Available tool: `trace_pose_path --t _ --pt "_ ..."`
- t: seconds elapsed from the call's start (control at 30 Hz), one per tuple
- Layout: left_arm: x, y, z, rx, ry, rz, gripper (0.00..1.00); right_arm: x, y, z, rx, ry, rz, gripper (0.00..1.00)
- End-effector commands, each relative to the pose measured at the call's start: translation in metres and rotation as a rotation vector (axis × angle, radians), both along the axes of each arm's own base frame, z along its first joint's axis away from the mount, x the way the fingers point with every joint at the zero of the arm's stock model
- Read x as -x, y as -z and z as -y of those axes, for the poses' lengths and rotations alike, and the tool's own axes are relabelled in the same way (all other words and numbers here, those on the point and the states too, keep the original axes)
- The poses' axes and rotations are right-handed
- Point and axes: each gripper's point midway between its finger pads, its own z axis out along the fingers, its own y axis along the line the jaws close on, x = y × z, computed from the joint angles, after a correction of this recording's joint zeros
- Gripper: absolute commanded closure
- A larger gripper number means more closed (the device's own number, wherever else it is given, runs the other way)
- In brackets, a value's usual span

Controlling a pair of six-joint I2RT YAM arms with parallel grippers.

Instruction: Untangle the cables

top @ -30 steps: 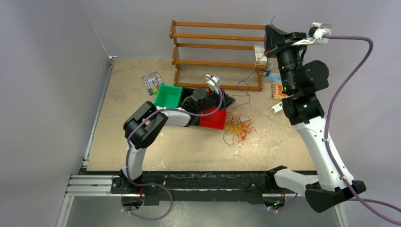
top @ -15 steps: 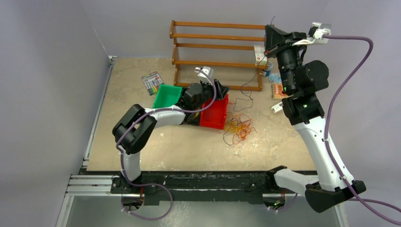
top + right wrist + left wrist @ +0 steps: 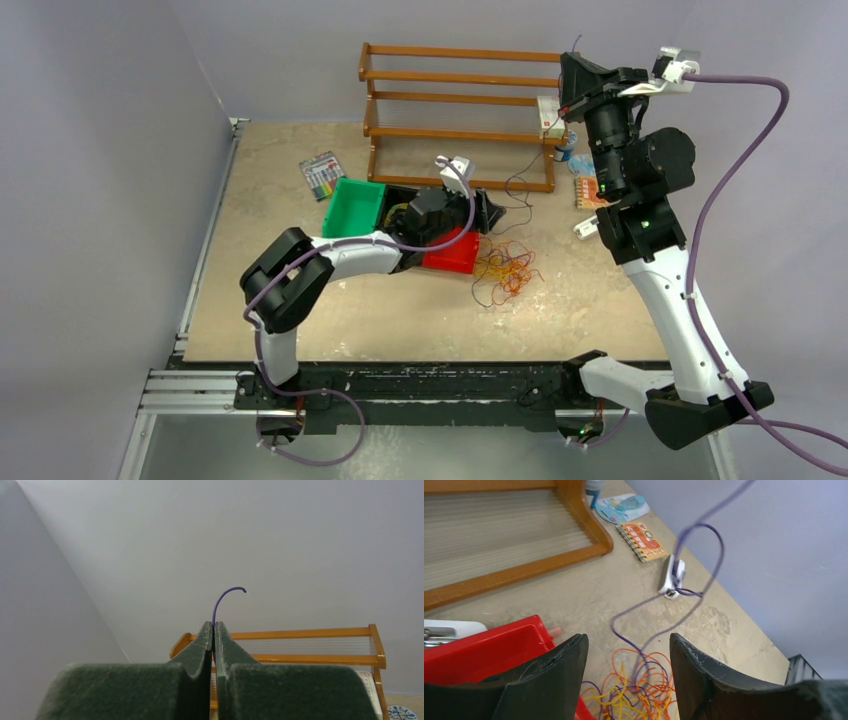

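The cables [image 3: 503,272] lie as a loose orange, yellow and purple tangle on the table, right of the red bin. One purple cable [image 3: 517,188] rises from the tangle up to my right gripper [image 3: 570,58], held high above the rack. That gripper [image 3: 214,627] is shut on the purple cable, whose short end [image 3: 227,592] curls out above the fingertips. My left gripper [image 3: 493,212] hovers low over the red bin's right end. In its wrist view it [image 3: 628,639] is open, with the tangle [image 3: 644,685] and the purple strand [image 3: 704,575] beyond its fingers and nothing between them.
A red bin [image 3: 455,252] and a green bin [image 3: 357,203] sit mid-table under the left arm. A wooden rack [image 3: 460,90] stands at the back. A pen card [image 3: 321,175] lies left of it. An orange notebook [image 3: 644,541] and a small white part [image 3: 672,575] lie right.
The left gripper has opened wider, and its wrist swung left and back right over the red bin, ending near the tangle. The right arm and its held purple cable have not moved.
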Motion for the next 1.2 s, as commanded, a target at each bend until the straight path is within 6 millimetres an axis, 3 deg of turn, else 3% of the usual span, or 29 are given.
trace_pose_path --t 0.0,0.47,0.7,0.87,1.0,1.17 --pt "0.009 -0.034 0.015 0.038 0.047 0.067 0.39 0.011 -0.024 0.002 -0.034 -0.014 0.078 1.00" --pt "-0.001 -0.006 0.019 -0.019 0.012 0.037 0.44 0.012 -0.024 0.002 -0.035 -0.016 0.079 1.00" --pt "-0.003 0.004 0.038 -0.027 0.071 0.030 0.60 0.015 -0.024 0.003 -0.037 -0.014 0.080 1.00" --pt "0.000 0.008 0.041 -0.027 0.093 0.016 0.82 0.016 -0.022 0.004 -0.036 -0.012 0.077 1.00" --pt "-0.002 0.008 0.037 -0.047 0.073 0.014 0.98 0.018 -0.022 0.005 -0.037 -0.009 0.076 1.00" --pt "-0.018 0.001 0.011 -0.079 -0.030 0.020 1.00 0.022 -0.021 0.012 -0.027 0.021 0.077 1.00"
